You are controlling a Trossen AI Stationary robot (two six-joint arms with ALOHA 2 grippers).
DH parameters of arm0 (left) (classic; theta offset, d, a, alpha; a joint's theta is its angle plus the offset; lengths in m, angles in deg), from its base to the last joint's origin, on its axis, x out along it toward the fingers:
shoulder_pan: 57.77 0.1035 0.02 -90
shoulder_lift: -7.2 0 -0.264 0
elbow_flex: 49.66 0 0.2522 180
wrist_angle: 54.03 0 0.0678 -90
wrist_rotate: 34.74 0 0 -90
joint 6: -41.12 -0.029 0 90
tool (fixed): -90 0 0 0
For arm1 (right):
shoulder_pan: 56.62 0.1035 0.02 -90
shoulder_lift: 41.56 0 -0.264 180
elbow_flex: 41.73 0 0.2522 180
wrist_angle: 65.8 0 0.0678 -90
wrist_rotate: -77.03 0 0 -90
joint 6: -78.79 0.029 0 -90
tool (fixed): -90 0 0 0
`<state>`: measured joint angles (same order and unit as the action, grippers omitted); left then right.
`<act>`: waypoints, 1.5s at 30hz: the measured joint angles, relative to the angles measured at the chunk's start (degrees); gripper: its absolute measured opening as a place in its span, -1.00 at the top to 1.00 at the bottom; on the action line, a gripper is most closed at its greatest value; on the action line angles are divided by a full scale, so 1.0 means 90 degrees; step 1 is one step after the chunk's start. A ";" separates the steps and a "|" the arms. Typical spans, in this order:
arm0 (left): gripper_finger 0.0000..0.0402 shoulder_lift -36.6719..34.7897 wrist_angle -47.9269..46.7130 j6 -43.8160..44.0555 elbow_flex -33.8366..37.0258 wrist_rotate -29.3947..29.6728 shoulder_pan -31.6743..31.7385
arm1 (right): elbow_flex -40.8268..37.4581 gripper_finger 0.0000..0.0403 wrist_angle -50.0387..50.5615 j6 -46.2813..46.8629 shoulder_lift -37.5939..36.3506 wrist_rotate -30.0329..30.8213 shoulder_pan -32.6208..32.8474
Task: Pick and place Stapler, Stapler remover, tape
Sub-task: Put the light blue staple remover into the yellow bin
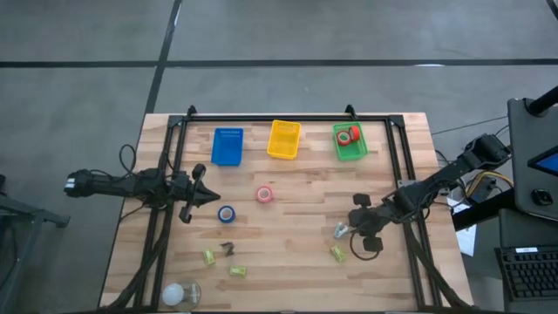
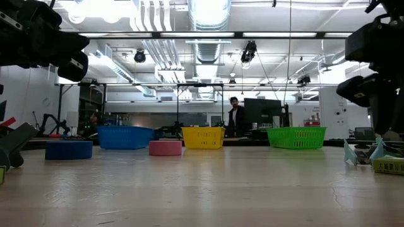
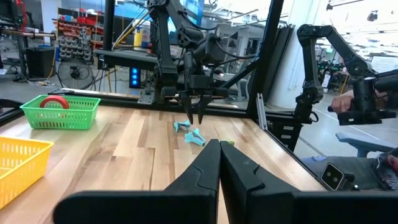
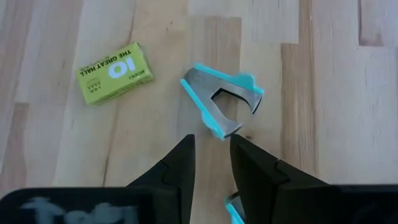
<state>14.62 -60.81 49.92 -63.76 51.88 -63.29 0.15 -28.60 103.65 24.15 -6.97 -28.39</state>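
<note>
My right gripper point(image 1: 356, 228) hangs open with a narrow gap, fingers pointing down, just above a teal and metal staple remover point(image 4: 224, 102) that lies flat on the wood. Its fingertips point(image 4: 211, 143) stand a little short of the remover's jaws. A second teal piece point(image 4: 233, 211) shows under the fingers. The blue tape roll point(image 1: 227, 214) and the pink tape roll point(image 1: 265, 194) lie flat mid-table. Two red rolls point(image 1: 347, 135) sit in the green basket point(image 1: 362, 148). My left gripper point(image 1: 207, 197) is shut and hovers left of the blue roll.
A blue basket point(image 1: 227, 146) and a yellow basket point(image 1: 284, 139) stand beside the green one along the far edge. Yellow-green staple boxes point(image 1: 336, 253) point(image 1: 209, 256) point(image 1: 237, 271), a small dark object point(image 1: 228, 249) and a white round thing point(image 1: 174, 294) lie near the front. A person point(image 2: 235, 120) stands beyond the table.
</note>
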 joint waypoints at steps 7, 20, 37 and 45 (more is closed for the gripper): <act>0.95 0.0000 -0.0002 0.0000 0.0000 0.0000 0.0002 | -0.0007 0.55 -0.0352 -0.0339 0.0020 0.0046 0.0002; 0.95 0.0002 -0.0002 0.0000 0.0000 0.0000 0.0000 | 0.0075 0.50 -0.0743 -0.0602 0.0901 0.0056 0.0000; 0.95 0.0002 -0.0011 0.0000 0.0000 -0.0002 0.0002 | 0.0282 0.93 -0.0651 -0.0599 0.1209 0.0185 -0.0001; 0.95 0.0002 -0.0012 0.0000 0.0000 0.0000 0.0002 | 0.0377 0.96 -0.0597 -0.0617 0.1207 0.0431 0.0000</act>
<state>14.65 -60.91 49.92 -63.76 51.88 -63.27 3.55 -33.97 98.10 35.02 -3.09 -28.39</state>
